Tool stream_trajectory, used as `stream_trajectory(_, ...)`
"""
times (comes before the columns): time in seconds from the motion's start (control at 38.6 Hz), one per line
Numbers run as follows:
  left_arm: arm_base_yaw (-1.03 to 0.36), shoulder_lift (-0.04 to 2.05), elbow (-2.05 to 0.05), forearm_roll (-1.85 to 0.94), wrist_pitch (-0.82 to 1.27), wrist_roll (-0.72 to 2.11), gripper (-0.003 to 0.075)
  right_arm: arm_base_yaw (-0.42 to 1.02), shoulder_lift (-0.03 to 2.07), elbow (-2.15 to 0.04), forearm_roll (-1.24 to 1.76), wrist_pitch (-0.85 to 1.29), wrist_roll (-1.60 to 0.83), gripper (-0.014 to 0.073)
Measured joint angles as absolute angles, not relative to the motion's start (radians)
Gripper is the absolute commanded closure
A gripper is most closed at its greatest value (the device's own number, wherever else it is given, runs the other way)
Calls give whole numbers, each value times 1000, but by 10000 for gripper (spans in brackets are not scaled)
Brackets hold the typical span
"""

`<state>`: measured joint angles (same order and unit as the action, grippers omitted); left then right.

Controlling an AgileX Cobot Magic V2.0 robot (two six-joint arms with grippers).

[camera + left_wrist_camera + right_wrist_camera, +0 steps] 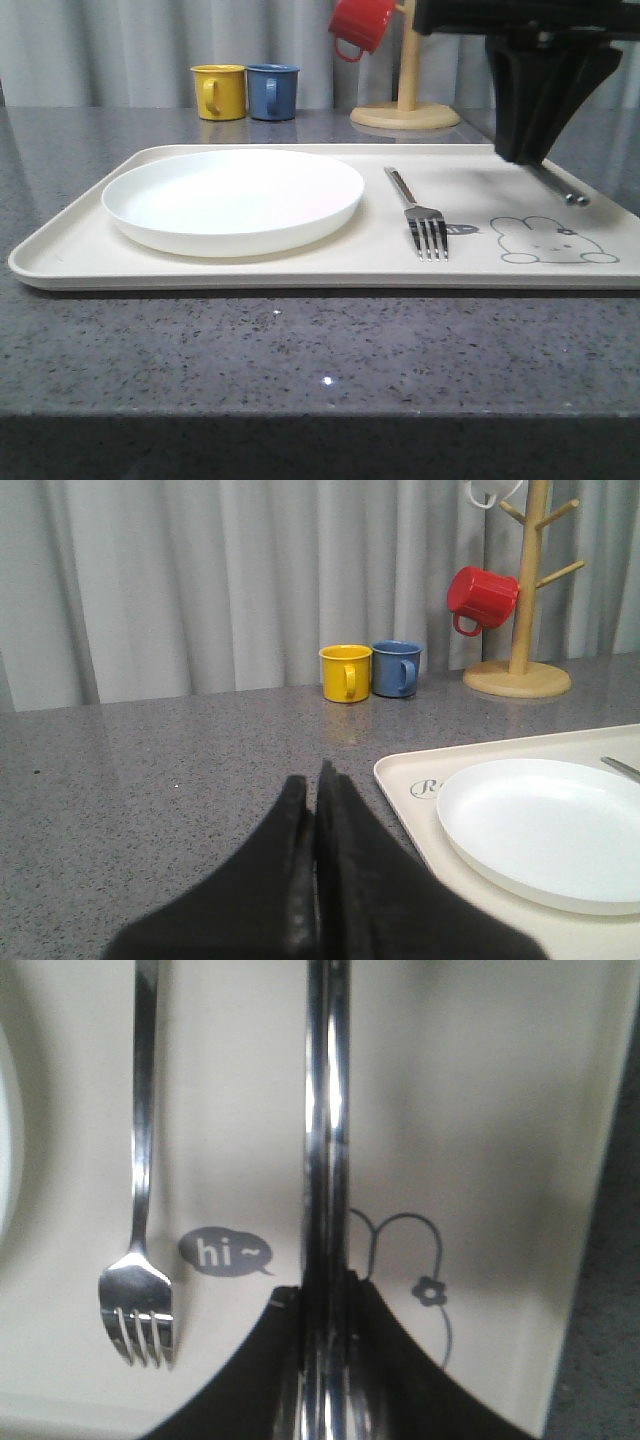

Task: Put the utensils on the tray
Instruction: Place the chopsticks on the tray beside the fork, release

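The right gripper hangs over the far right part of the tray. Its black fingers are squeezed tight on a pair of chopsticks. In the front view the ends of the chopsticks stick out below the gripper and slant down toward the right edge of the tray. I cannot tell if the tips touch the tray.

Just under the right gripper is the grey rabbit drawing, at the near right of the tray. A little "hi" bubble sits next to it. Left of the bubble lies the fork. It rests flat on the tray with its prongs pointing to the near edge.

Further left, the round white plate sits on the left half of the tray, close to the fork but not touching it.

The left gripper is over the grey desk, to the left of the tray. Its two black fingers are pressed together with nothing between them.

At the far side of the desk stand a yellow mug and a blue mug, side by side. To their right is a wooden mug stand with a red mug hanging on it.
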<state>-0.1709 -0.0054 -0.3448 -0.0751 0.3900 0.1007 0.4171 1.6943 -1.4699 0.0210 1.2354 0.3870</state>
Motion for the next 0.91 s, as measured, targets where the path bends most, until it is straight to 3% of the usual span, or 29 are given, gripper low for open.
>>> stream_trajectory(0.65, -171, -5, -345, -75, 390, 101, 738, 420, 1791, -1470, 38, 1148, 470, 630)
stream_trajectory(0.75, -171, -5, -345, -75, 390, 101, 738, 420, 1795, -1470, 38, 1148, 471, 547)
stream_trajectory(0.91, -171, -5, -345, -75, 390, 101, 738, 420, 1795, -1470, 38, 1148, 473, 320)
